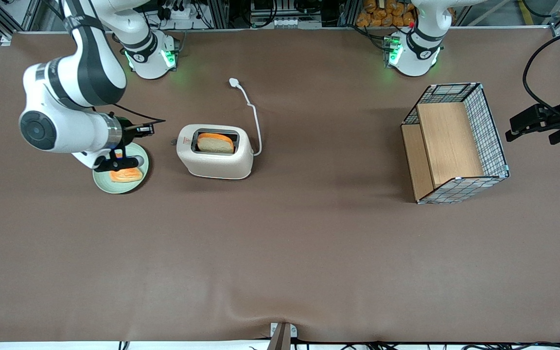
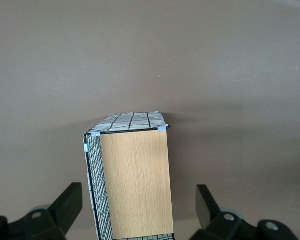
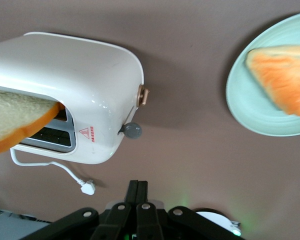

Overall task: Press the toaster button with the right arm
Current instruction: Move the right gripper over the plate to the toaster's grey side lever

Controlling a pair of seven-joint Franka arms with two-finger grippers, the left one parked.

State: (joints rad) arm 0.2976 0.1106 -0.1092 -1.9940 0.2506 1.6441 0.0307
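Closed gripper [image 3: 138,192] near toaster button [image 3: 132,130]

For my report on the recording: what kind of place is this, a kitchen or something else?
Most likely a robot lab. The toaster stands on a brown-covered table, metal framing and cables line its edge, and the gripper, fingers shut, hangs above the plate.

We see the toaster [image 1: 215,154] mid-table with a bread slice [image 1: 216,144] in its slot, the toaster button [image 3: 132,130] on the end facing the plate [image 1: 103,182]. Gripper [image 1: 145,129] hangs above the plate, fingers together, beside the toaster. Wire basket [image 1: 455,142] sits toward the parked arm's end.
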